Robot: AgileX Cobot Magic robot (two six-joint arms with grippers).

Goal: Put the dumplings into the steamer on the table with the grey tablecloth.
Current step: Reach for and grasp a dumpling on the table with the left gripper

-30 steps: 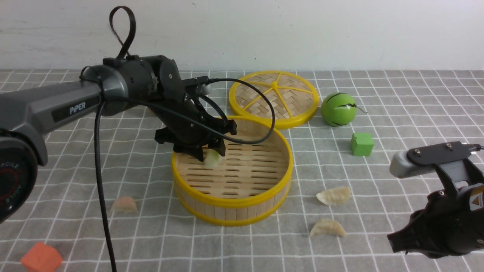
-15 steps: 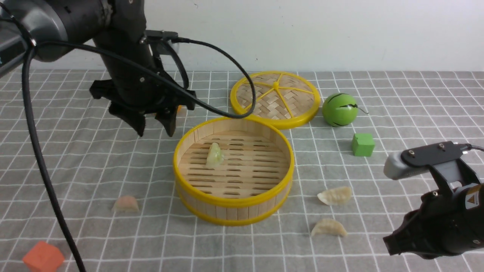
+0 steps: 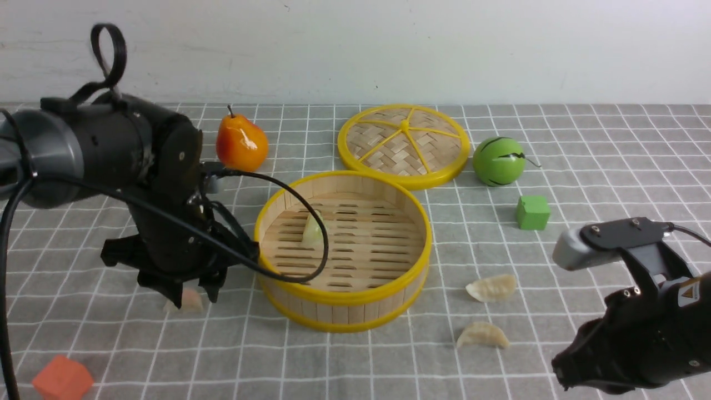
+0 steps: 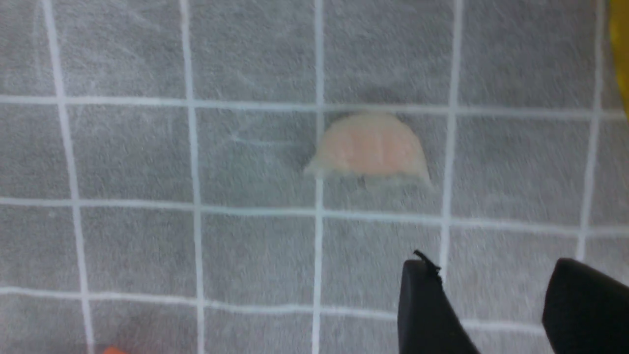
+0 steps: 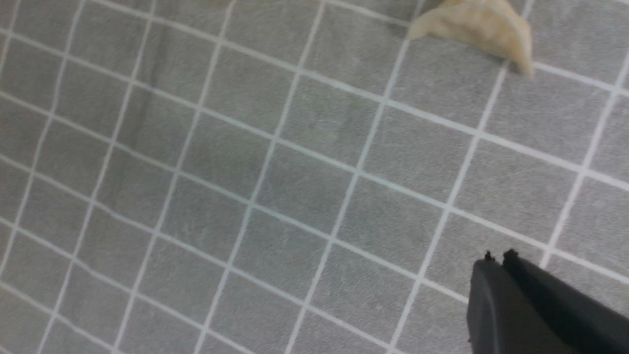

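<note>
The steamer (image 3: pixel 344 298) stands mid-table on the grey tablecloth (image 3: pixel 583 155). The pale green dumpling (image 3: pixel 312 229) lies inside it at the left. My left gripper (image 3: pixel 195 293) is open and empty, low over the pink dumpling (image 3: pixel 192 302), left of the steamer. In the left wrist view the pink dumpling (image 4: pixel 369 147) lies on the cloth just beyond the spread gripper (image 4: pixel 491 268). Two cream dumplings (image 3: pixel 491 288) (image 3: pixel 482 335) lie right of the steamer. My right gripper (image 3: pixel 558 379) is shut and empty at the front right (image 5: pixel 499 258), with one cream dumpling (image 5: pixel 474 22) ahead of it.
The woven lid (image 3: pixel 404 144) lies behind the steamer. A pear (image 3: pixel 241 145), a green striped ball (image 3: pixel 497 161) and a green cube (image 3: pixel 531 212) stand around it. An orange cube (image 3: pixel 61 380) is at the front left. The left arm's cable hangs over the steamer's left rim.
My left gripper let go of the green dumpling in the steamer, rose, then swung left and came down over the pink dumpling. The right arm crept slightly left.
</note>
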